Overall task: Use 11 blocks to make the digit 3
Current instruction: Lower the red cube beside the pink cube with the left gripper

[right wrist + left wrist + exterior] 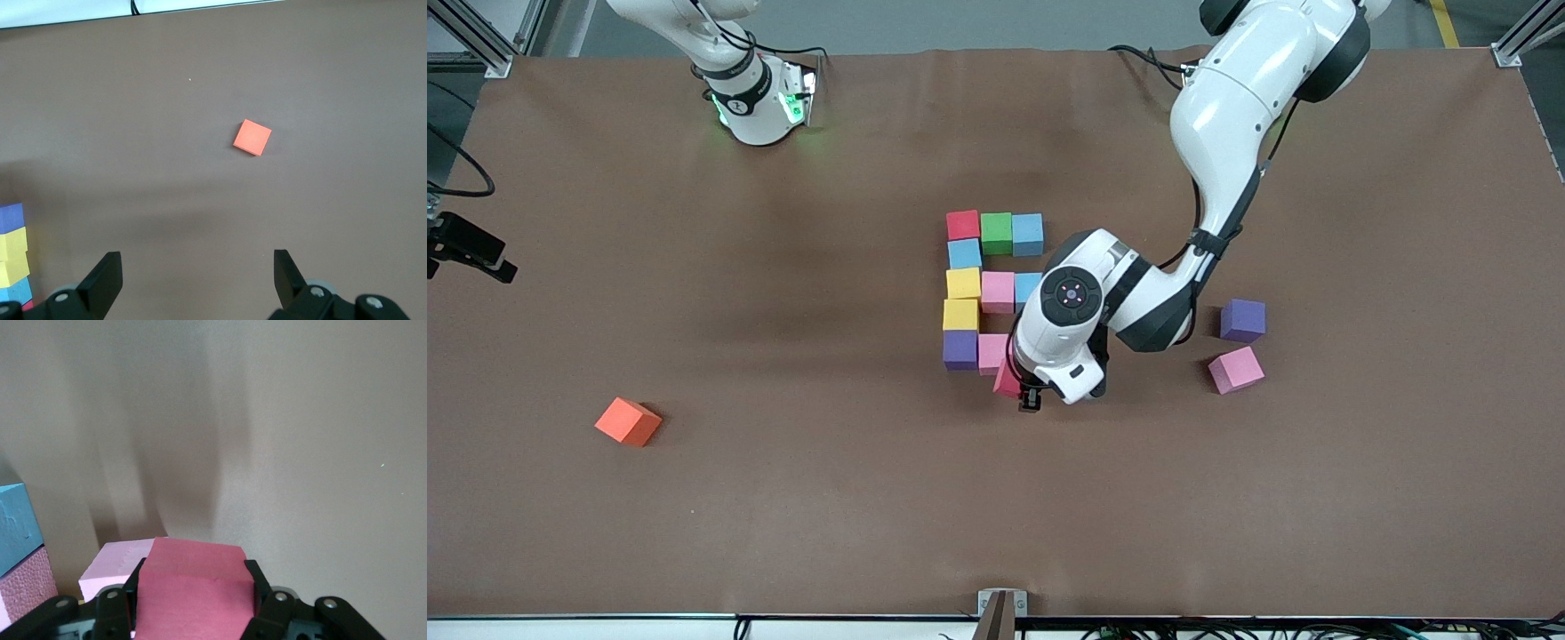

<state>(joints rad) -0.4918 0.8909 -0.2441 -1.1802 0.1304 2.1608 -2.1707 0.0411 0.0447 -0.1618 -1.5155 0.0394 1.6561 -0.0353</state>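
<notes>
While the front view hides most of the left gripper (1021, 384) under its own white wrist, the left wrist view shows it plainly — black fingers (263, 583) clamped on either side of a red block (193, 590), a matte foam cube with a grainy face, just beside a pale pink block (117, 563) on the brown table (783, 498). From the front, only a tilted red corner of that cube (1005, 380) peeks out beside the lowest row of the arrangement. That arrangement reads from the row farthest from the front camera: a red block (963, 225), green block (997, 232) and blue block (1028, 234); a blue block (964, 254); a yellow block (963, 284), pink block (998, 292) and blue block (1026, 286); a yellow block (960, 315); then a purple block (959, 349) and the pink one (991, 352). Toward the left arm's end lie a loose purple cube (1242, 320) and a loose pink cube (1236, 370), apart from each other. The right wrist view shows the right gripper (197, 283) — fingers spread wide, empty, waiting above the table with the orange cube (252, 137) in sight.
</notes>
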